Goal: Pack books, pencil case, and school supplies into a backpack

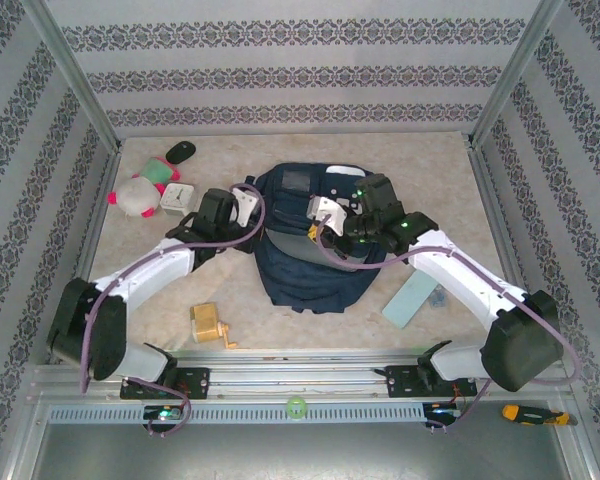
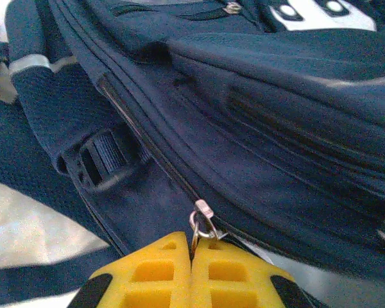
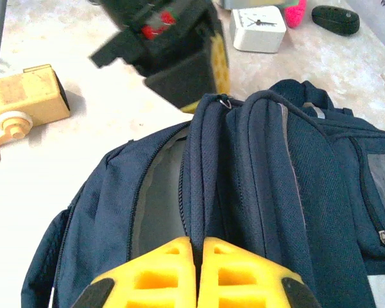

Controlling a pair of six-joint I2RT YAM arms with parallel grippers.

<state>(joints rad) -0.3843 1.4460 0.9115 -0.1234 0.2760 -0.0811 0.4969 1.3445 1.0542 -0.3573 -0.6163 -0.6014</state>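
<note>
The dark navy backpack [image 1: 310, 245] lies in the middle of the table with its main zip partly open, showing grey lining [image 3: 155, 192]. My left gripper [image 2: 192, 247] is shut on the metal zipper pull [image 2: 204, 218] at the backpack's left side [image 1: 252, 200]. My right gripper [image 3: 197, 247] is shut on the fabric edge of the opening [image 1: 313, 232]. The yellow-orange pencil sharpener [image 1: 212, 325] [image 3: 25, 99] stands near the front edge, left of the backpack. The pale blue pencil case [image 1: 412, 298] lies to the right of the backpack. The navy booklet is out of view.
A white square clock [image 1: 177, 197] and a pink-and-white plush toy [image 1: 138, 195] sit at the back left, with a dark oval object [image 1: 181, 150] behind them. A screwdriver [image 1: 535, 413] lies off the table at the front right. Metal frame posts border the table.
</note>
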